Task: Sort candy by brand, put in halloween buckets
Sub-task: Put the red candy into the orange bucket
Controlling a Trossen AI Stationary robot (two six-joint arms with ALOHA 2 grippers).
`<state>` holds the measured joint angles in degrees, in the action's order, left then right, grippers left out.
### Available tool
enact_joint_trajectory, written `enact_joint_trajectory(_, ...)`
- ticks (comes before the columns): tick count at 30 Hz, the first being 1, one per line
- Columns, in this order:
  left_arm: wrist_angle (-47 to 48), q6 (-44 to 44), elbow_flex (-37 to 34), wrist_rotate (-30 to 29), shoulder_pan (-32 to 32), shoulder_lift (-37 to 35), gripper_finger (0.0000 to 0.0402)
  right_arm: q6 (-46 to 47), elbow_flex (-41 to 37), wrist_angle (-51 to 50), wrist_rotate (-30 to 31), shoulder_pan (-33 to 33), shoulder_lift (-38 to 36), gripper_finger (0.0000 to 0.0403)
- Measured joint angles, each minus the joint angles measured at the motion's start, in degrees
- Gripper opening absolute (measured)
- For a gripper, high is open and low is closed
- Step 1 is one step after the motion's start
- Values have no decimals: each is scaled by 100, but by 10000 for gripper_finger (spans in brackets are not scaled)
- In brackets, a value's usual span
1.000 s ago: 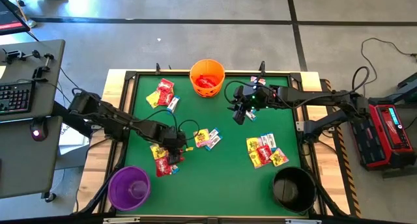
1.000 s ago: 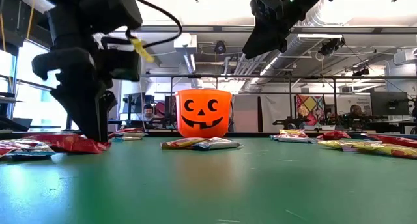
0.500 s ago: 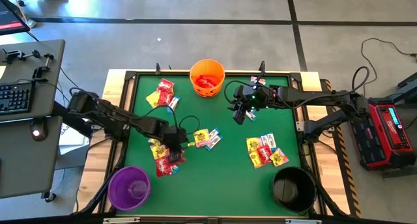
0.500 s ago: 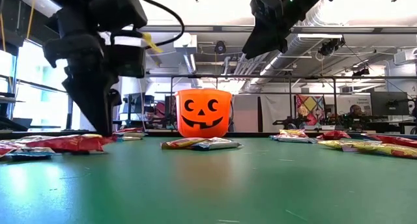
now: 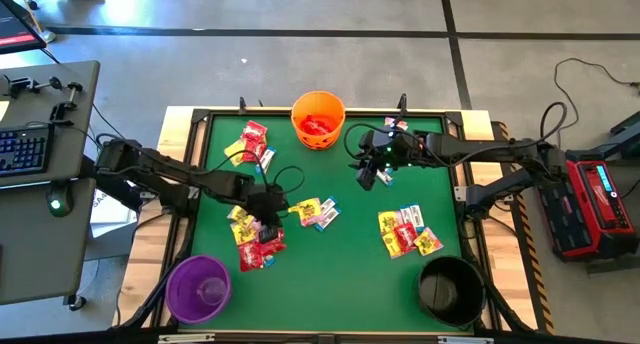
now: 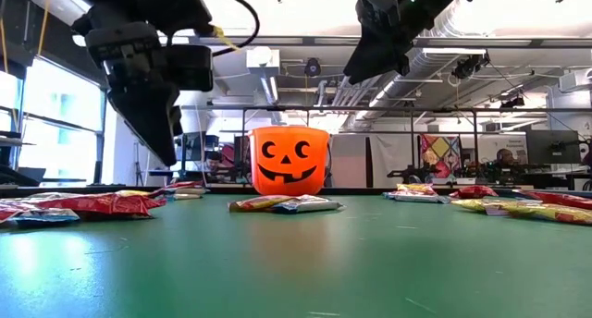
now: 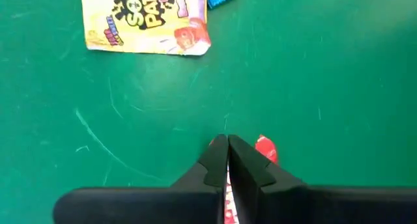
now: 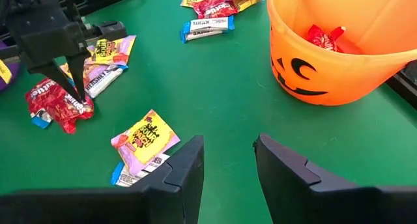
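High view: left gripper (image 5: pixel 268 222) over candy cluster near purple bucket (image 5: pixel 198 287); right gripper (image 5: pixel 368 174) waits beside orange bucket (image 5: pixel 318 117).

Low view: left fingers lifted off table (image 6: pixel 296 262).

Left wrist view: jaws clenched on thin red packet (image 7: pixel 265 148), flat, crinkly. Judgement: lift straight, carry level to orange bucket.

Right wrist view: jaws apart, empty.

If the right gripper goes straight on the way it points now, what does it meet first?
Most likely the bare green mat, between the yellow packet and the orange bucket. The right gripper is open and empty; depth is hard to judge.
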<state>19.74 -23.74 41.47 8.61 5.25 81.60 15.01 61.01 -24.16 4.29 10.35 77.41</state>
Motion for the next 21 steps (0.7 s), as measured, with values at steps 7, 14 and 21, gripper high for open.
enact_joint_trajectory(7,-46,139,-14,508,-30,170,94,2,0,39,0,0,0,126)
enact_joint_trajectory(14,-136,100,-17,442,-100,383,180,2,0,42,0,0,0,126)
enact_joint_trajectory(21,-150,139,-17,621,-105,540,204,0,0,44,1,0,0,126)
